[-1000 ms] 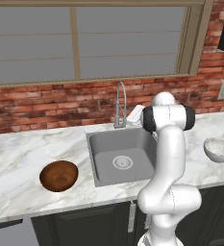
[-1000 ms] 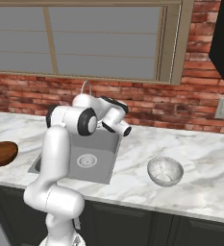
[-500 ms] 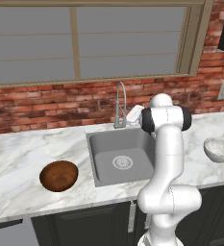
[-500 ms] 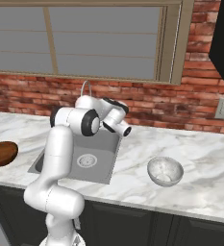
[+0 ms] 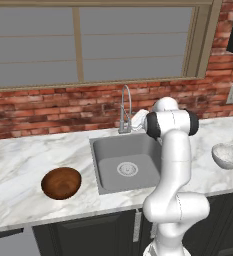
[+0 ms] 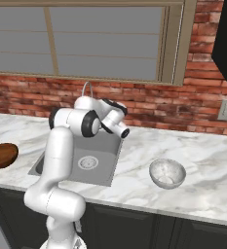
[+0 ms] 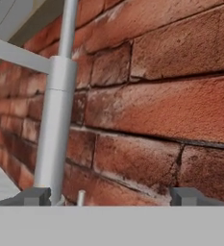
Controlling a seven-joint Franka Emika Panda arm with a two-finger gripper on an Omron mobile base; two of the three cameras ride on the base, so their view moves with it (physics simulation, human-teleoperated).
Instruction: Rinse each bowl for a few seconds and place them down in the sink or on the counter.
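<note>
Pincer wide open, empty, beside the faucet; judged aim: its handle — approach squarely, close gently before turning.

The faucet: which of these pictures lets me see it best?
The left base view: there the faucet shows whole, from its base behind the sink up over its curved neck. The hand view has only a close stretch of its upright pipe against brick. In the right base view just the top of its arch peeks over the arm.
</note>
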